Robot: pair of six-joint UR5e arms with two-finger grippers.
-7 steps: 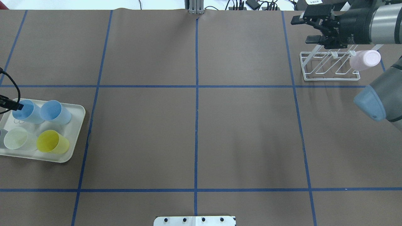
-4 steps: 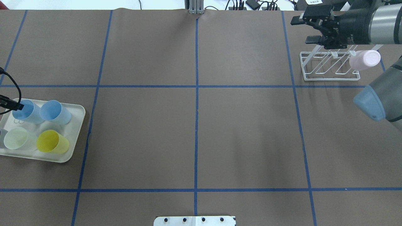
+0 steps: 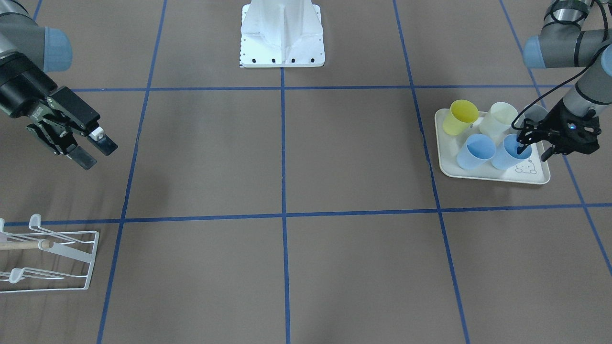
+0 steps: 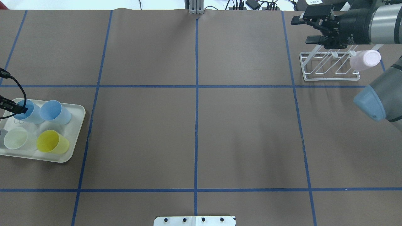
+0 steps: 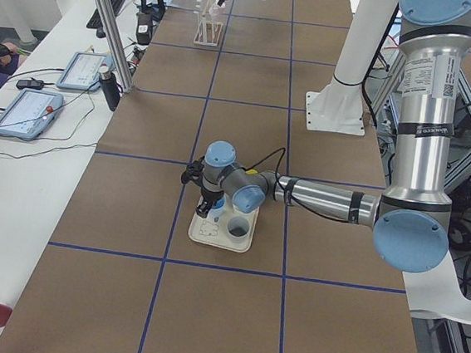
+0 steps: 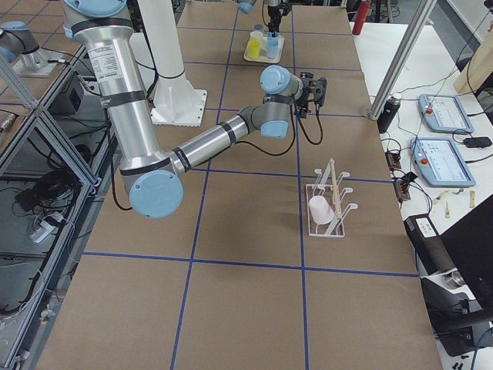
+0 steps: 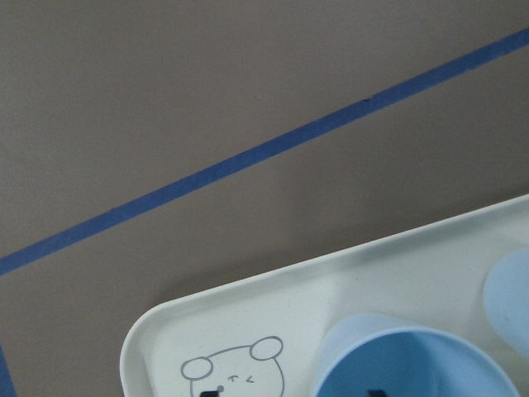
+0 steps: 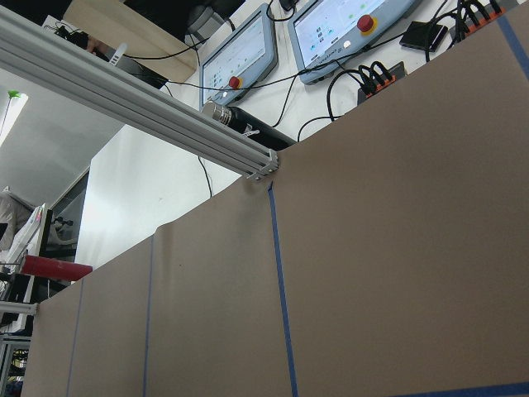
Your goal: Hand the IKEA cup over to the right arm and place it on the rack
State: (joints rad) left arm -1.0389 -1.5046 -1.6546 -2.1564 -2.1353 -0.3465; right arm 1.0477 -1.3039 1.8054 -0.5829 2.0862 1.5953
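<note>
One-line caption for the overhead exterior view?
Left gripper straddles the rim of a blue cup on the tray; open right gripper hovers near the rack, which holds a pink cup.

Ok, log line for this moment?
left tool open astride blue cup rim on tray | right tool open, empty, clear of rack | pink cup on rack

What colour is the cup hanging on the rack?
Pale pink: the cup on the white rack shows best in the overhead view.
</note>
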